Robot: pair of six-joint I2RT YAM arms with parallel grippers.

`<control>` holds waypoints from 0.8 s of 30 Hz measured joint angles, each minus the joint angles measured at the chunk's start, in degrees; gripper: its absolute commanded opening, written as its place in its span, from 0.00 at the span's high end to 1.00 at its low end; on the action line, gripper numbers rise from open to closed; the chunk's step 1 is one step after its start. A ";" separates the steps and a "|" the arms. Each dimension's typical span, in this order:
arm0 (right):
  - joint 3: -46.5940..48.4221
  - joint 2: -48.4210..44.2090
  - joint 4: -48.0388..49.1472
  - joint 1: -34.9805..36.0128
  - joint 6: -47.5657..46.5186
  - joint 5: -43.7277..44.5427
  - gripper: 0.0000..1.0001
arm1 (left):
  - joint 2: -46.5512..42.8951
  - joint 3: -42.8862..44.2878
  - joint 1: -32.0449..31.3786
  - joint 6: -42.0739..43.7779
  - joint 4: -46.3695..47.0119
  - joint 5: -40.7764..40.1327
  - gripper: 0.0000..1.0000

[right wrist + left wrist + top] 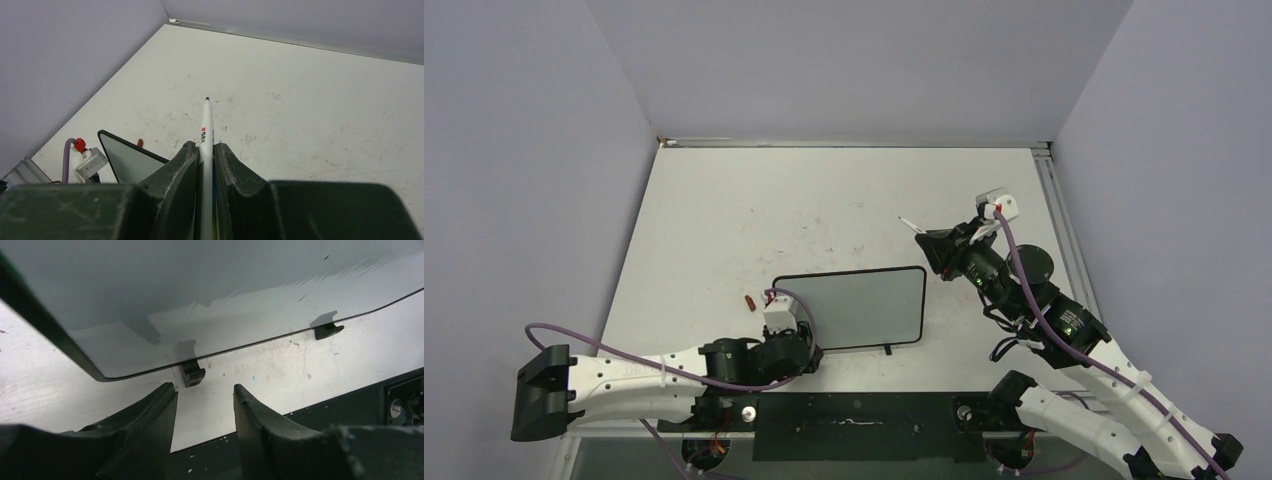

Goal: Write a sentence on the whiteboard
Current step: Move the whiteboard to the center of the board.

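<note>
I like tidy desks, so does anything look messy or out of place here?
A small red piece, maybe a marker cap, lies loose on the table beside the whiteboard's left end. The table has scattered dark smudges too.

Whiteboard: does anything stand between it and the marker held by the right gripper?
Nothing visible does: the marker in the right gripper hangs over the table beyond the far right corner of the whiteboard.

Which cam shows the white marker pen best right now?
Right wrist: the white marker pen with a dark tip runs up mid-frame, clamped in the right end effector, tip and label visible. Top external shows it only as a small white sliver. Left wrist doesn't show it.
</note>
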 measured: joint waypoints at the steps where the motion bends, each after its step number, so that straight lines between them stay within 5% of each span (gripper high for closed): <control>1: 0.00 -0.02 0.13 0.00 0.00 0.00 0.95 | 0.72 -0.07 0.00 -0.07 0.74 0.00 0.57; 17: -0.02 0.00 0.81 0.00 0.04 -0.02 0.94 | 14.80 0.42 -1.95 -0.26 5.79 -1.03 0.74; 24: -0.02 0.00 0.81 0.00 0.04 0.00 0.94 | 18.51 2.43 -2.25 -0.17 5.81 -2.16 0.91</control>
